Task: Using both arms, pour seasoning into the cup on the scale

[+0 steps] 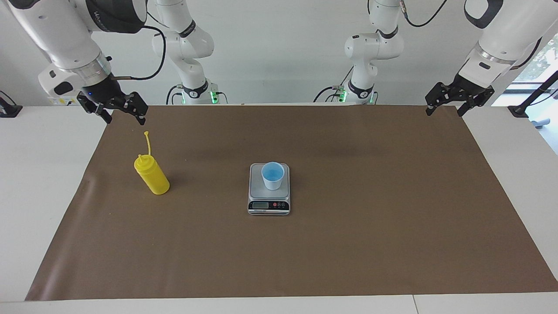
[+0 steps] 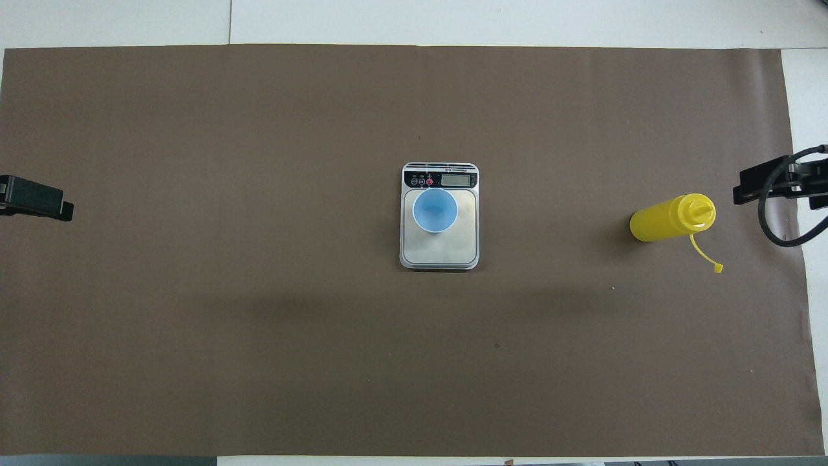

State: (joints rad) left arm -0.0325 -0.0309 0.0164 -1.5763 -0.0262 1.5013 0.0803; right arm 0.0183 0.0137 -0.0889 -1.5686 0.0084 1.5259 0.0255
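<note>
Brown paper (image 1: 348, 244) covers most of the white table (image 1: 39, 174) and carries everything the task needs. At the centre of both views sits the silver-grey scale (image 1: 269, 196), its steel platform toward the robots and its display strip and red buttons on the edge farther from them. The cup (image 1: 273, 175) stands upright on that platform, light blue outside and inside, its mouth open upward; in the overhead view it lies on the part of the platform just beside the button strip.

The yellow seasoning bottle (image 1: 151, 175) stands on the paper in the left-centre of the facing view, well apart from the scale, toward the right arm's end of the table. Its cone nozzle is uncovered and the thin cap strap (image 1: 148, 141) sticks up from its neck.

The right gripper (image 1: 114, 108) hangs in the upper left of the facing view over the edge of the paper, above the bottle and clear of it, fingers spread and holding nothing. The left gripper (image 1: 458, 99) waits in the upper right of that view over the paper's corner, its fingers likewise apart and empty.
</note>
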